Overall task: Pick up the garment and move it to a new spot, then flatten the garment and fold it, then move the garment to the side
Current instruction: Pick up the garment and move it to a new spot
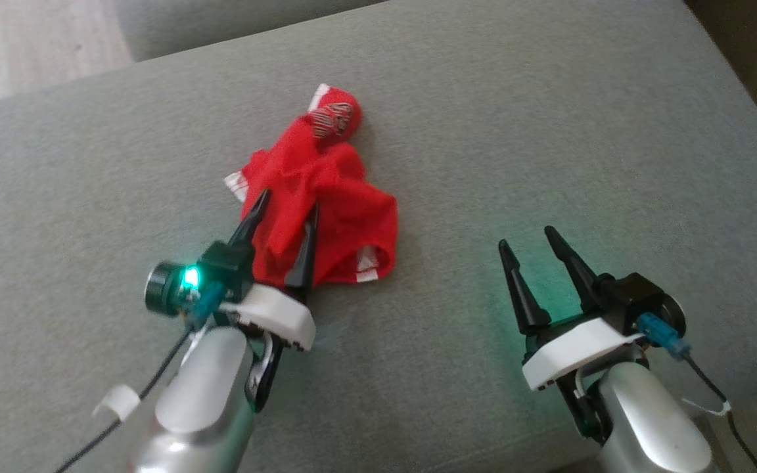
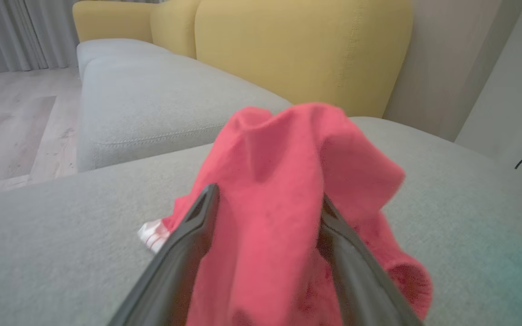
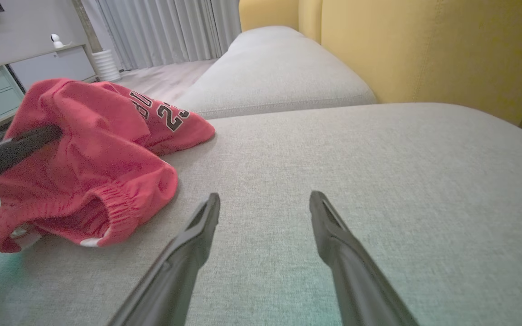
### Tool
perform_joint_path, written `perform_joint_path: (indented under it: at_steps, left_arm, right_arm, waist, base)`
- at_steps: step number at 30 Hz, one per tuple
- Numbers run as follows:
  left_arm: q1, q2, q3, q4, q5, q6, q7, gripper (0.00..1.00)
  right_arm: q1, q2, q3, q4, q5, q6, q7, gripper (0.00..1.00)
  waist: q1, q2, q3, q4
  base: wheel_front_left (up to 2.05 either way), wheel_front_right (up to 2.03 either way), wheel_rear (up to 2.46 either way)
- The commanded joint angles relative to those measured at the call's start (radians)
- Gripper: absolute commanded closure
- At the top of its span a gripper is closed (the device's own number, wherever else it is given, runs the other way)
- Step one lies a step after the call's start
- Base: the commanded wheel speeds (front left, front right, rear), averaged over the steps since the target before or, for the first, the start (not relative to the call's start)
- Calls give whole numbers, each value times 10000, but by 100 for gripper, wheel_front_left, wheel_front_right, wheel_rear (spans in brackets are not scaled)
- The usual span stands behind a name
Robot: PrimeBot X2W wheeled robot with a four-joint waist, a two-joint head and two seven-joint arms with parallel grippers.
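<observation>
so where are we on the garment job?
Done: nothing certain. The garment lies bunched on the cushion; I can't tell if that's the new spot.
In hand: the left tool is open and straddles the garment. The right tool is open over bare cushion, apart from it.
Left: flatten, fold, move aside.
</observation>
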Motion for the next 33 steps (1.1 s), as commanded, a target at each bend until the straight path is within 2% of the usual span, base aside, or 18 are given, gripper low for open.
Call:
perform_joint_path:
  at_steps: [1, 6, 11, 16, 23, 33]
  left_arm:
    - [-152, 105, 343, -316, 4, 164, -115, 0]
    - [741, 254, 1065, -1304, 167, 604, -124, 0]
    - [2105, 468, 1879, -2132, 390, 720, -126, 0]
    - [3292, 489, 2479, -2596, 707, 584, -126, 0]
    - [4621, 288, 3162, -2919, 927, 285, -127, 0]
    - [5271, 94, 3449, -3374, 1257, 70, -127, 0]
  right_arm:
    - [-162, 127, 93, -298, -30, -7, -38, 0]
    - [-145, 129, -196, -293, -108, -7, -38, 0]
    - [13, 130, -487, -223, -225, -7, -38, 0]
    - [347, 130, -818, -57, -368, -7, -38, 0]
    - [794, 131, -940, 331, -362, -7, -38, 0]
    - [1011, 131, -995, 569, -349, -7, -38, 0]
  waist:
    - [1, 0, -29, 226]
    - [1, 0, -220, 751]
    - [1, 0, -659, 1251]
    - [1, 0, -1109, 1708]
    - [1, 0, -1627, 1933]
    - [1, 0, -1760, 2039]
  base:
    - [0, 0, 0]
    - [0, 0, 0]
    - [0, 0, 0]
    - [0, 0, 0]
    - [0, 0, 0]
    - [0, 0, 0]
